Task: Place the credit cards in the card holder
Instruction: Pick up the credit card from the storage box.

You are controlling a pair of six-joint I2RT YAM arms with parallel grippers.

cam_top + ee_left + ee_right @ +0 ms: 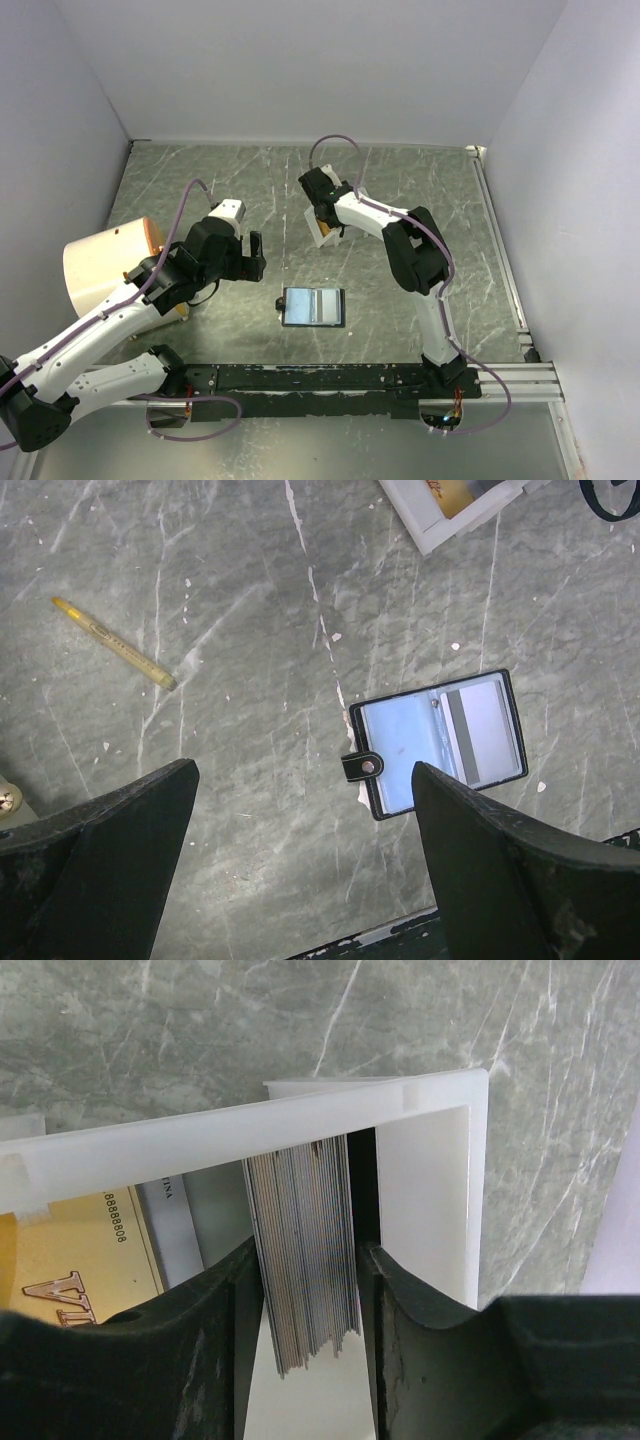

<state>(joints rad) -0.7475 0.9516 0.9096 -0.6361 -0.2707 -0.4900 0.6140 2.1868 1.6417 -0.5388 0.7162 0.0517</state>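
Over the grey marbled tabletop (pixel 200 180), the right claw (pixel 310 1255) is pinching a whole stack of credit cards (pixel 300 1210), risking them spilling beneath it on lifting, while the left claw (pixel 305 770) is hanging spread.

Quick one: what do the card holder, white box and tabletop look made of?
Card holder: black leather-look cover, shiny snap stud, likely metal; pale glossy plastic-looking sleeves inside.
White box: matte, slightly translucent white plastic, judging by its thin moulded walls.
Tabletop: grey-green marble pattern with white veins; real stone or printed laminate, cannot tell.
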